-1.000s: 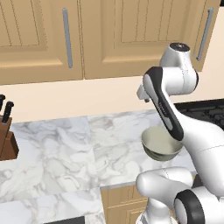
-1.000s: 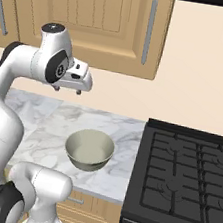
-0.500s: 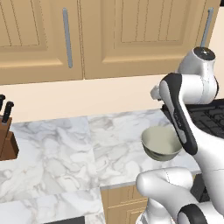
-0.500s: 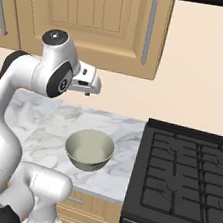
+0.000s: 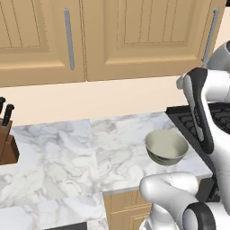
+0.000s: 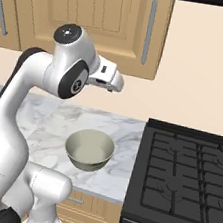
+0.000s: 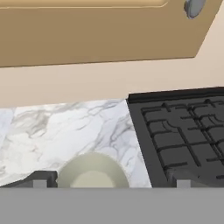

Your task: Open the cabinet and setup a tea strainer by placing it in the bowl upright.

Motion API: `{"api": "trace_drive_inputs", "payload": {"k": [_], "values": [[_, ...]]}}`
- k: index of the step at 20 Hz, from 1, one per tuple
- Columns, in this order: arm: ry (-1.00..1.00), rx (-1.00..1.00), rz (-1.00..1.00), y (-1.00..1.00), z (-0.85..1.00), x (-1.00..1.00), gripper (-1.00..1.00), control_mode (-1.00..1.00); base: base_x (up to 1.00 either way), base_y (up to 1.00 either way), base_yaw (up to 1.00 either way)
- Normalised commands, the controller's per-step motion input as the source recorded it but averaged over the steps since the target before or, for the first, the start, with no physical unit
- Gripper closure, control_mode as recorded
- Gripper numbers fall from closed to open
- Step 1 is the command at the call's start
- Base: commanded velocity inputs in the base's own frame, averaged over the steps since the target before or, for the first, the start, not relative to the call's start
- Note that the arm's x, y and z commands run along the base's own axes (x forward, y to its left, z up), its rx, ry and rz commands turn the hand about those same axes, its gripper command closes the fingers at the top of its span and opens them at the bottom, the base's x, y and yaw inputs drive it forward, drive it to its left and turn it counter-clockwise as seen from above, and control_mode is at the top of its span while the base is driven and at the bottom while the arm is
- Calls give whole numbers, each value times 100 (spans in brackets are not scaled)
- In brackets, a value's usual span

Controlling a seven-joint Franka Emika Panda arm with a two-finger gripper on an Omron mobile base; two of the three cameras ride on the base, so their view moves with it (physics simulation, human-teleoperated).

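Bowl [image 6: 89,150]: sitting mouth-up; cabinet [image 6: 109,22] handle [image 6: 149,31] running vertical, at one o'clock. Gripper [image 7: 109,181] fingers seemingly spread wide. We are reading no labels.

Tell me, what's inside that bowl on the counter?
Nothing: the bowl shows a bare pale inside. The cabinet door above is closed, hiding whatever it holds.

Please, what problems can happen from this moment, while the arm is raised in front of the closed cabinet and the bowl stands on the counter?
1. The cabinet door is shut, and the open gripper sits below and left of its bar handle, so a poorly aimed reach could hit the panel.
2. The bowl stands almost under the hand, near the counter edge; a low arm swing might knock it.
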Motion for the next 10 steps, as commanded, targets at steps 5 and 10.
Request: {"api": "trace_drive_inputs", "payload": {"k": [5, 10], "values": [[-11, 8, -17, -73, 77, 0, -100, -100, 0, 0, 0], [-9, 18, -7, -57, 50, 6, -100, -100, 0, 0, 0]]}}
